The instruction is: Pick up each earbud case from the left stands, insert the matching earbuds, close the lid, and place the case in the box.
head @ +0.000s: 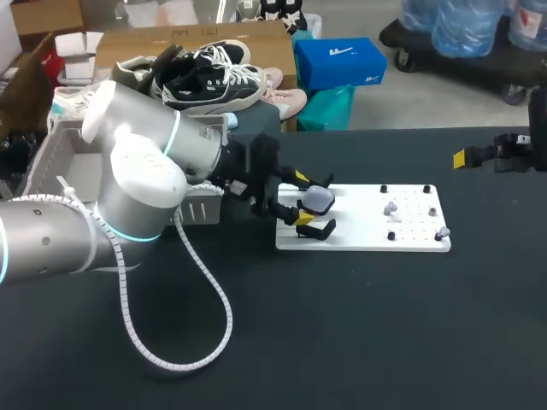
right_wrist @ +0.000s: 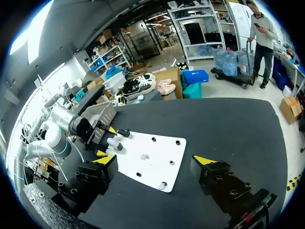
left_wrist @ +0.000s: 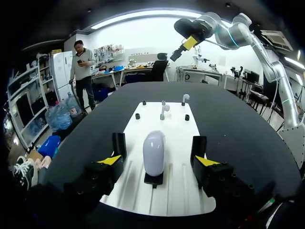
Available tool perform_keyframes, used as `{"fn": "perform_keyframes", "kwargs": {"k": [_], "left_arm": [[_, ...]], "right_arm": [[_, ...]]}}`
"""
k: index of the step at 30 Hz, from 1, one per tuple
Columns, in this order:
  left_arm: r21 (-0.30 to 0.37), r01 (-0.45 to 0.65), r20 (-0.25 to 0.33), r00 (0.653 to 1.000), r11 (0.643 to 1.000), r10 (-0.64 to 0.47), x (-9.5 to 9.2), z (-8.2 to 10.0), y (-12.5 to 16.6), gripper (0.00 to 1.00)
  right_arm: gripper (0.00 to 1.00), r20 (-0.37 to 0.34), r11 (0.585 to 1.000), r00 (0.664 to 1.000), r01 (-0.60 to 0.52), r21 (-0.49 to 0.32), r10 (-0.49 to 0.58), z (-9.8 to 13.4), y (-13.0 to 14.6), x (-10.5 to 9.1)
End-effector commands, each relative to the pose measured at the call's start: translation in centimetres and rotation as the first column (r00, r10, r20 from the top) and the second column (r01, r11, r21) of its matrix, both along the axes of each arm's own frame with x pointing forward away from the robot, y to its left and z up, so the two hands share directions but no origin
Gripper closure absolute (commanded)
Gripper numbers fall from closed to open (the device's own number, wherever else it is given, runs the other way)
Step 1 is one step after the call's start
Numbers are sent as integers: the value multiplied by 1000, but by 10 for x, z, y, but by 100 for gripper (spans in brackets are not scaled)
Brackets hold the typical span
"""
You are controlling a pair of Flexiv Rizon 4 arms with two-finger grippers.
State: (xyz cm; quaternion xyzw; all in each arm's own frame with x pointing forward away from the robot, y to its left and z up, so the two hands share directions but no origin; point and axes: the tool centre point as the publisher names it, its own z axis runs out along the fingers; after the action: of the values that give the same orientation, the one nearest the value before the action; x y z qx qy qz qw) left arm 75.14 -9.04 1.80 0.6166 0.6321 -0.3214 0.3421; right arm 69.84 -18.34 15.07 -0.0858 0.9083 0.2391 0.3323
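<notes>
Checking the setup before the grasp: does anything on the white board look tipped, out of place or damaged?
Nothing stands out. The earbud case sits upright on its stand between the left tool's open fingers; both earbuds stand upright on the white board.

Earbud case [left_wrist: 154,152]: smooth glossy plastic, soft sheen. Board [left_wrist: 178,138] under it is matt white plastic, grooved. Table [head: 342,325]: matt black, cloth-like. Left arm [head: 137,179] shell glossy, w/ ribbed plastic conduit [head: 228,312].

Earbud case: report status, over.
Left claw open, straddling earbud case, no contact. Case on stand, lid shut. Right claw open, clear of board.
</notes>
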Motion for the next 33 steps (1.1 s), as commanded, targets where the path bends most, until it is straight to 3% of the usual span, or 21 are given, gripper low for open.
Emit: {"fn": "perform_keyframes", "kwargs": {"k": [1, 8, 11, 14, 15, 17, 21, 33], "left_arm": [[-2, 4, -4, 1000, 1000, -4, 5, -1, -1, 0], [-12, 13, 3, 1000, 1000, -13, 4, 2, -3, 0], [-14, 16, 1, 1000, 1000, -16, 3, 2, -4, 20], [-15, 19, -3, 1000, 1000, -20, 2, 1, -4, 19], [-15, 22, -4, 1000, 1000, -22, 2, 1, -4, 48], [-15, 23, -4, 1000, 1000, -23, 2, 0, -5, 59], [-15, 18, -7, 1000, 1000, -19, 2, -1, -5, 54], [-18, 20, -12, 1000, 1000, -20, 4, -2, -5, 64]], "right_arm": [[0, 0, 1000, 1000, -2, 0, 2, 0, 0, 0], [0, 0, 1000, 1000, -2, 0, 2, 0, 0, 0], [0, 0, 1000, 1000, -2, 0, 2, 0, 0, 0], [0, 0, 1000, 1000, -2, 0, 2, 0, 0, 0], [0, 0, 1000, 1000, -2, 0, 2, 0, 0, 0], [0, 0, 1000, 1000, -2, 0, 2, 0, 0, 0], [0, 0, 1000, 1000, -2, 0, 2, 0, 0, 0], [0, 0, 1000, 1000, -2, 0, 2, 0, 0, 0]]}}
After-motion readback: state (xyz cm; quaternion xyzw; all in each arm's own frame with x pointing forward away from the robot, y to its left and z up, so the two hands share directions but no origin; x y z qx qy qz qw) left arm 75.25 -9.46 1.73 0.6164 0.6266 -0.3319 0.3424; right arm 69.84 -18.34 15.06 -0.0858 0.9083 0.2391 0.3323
